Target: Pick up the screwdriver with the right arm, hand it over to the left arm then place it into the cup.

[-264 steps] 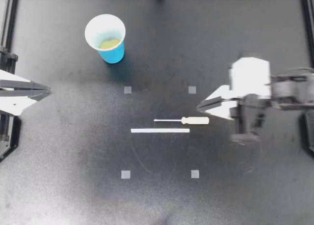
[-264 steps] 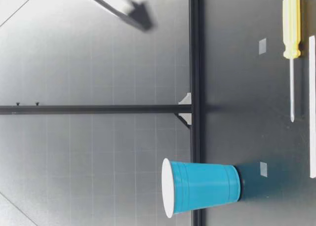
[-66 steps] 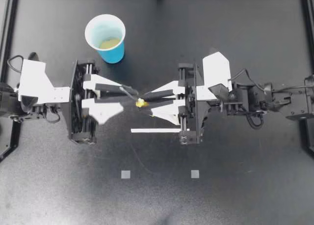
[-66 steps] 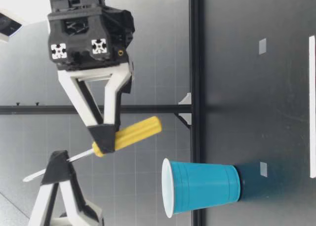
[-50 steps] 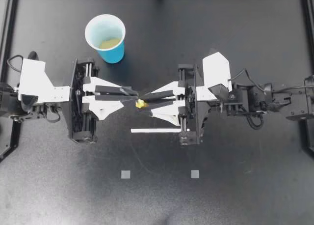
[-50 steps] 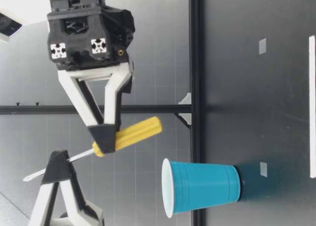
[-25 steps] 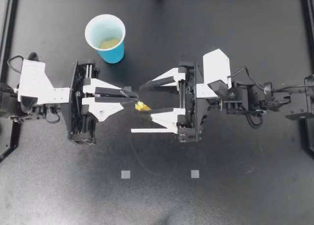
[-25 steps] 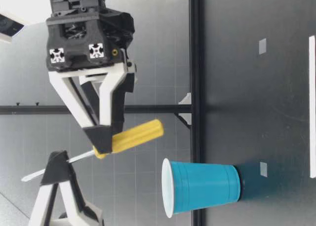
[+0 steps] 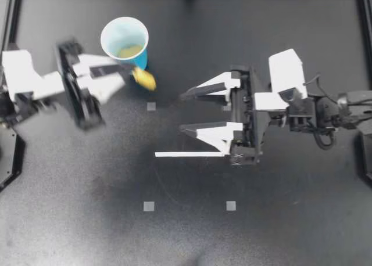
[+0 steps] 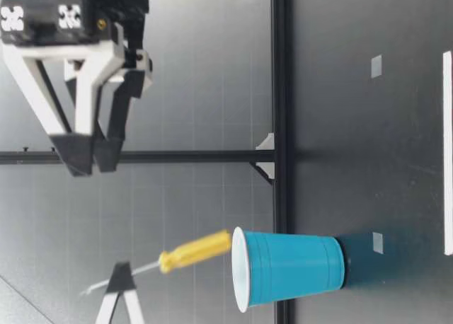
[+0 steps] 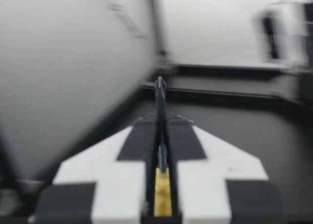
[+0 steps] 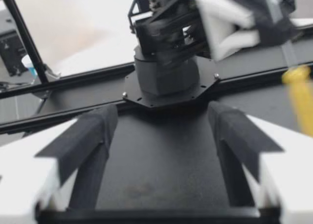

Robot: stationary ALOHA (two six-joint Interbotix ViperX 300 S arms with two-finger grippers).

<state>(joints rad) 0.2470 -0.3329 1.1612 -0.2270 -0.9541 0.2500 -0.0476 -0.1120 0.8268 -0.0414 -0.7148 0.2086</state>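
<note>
My left arm point(image 9: 35, 83) has swung toward the blue plastic cup point(image 9: 138, 61), jaws clenched on the yellow-handled screwdriver point(image 9: 143, 78), ready to drop it handle-first; right arm point(image 9: 285, 100) jaws released.

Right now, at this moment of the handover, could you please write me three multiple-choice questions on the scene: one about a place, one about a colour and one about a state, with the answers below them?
1. Where is the handle of the screwdriver relative to the cup?
A. Deep inside it
B. In the air, close to its rim
C. Lying beside its base

2. What colour is the outer wall of the cup?
A. Blue
B. Red
C. Green

3. What is the state of the right gripper?
A. Shut on the screwdriver
B. Shut on nothing
C. Open, holding nothing

Answers:
1 B: the low view shows the yellow handle aloft next to the rim, with the left gripper holding the shaft.
2 A: the wall is blue in both the top and the low view.
3 C: in the top view its fingers stand wide apart with nothing between them.
</note>
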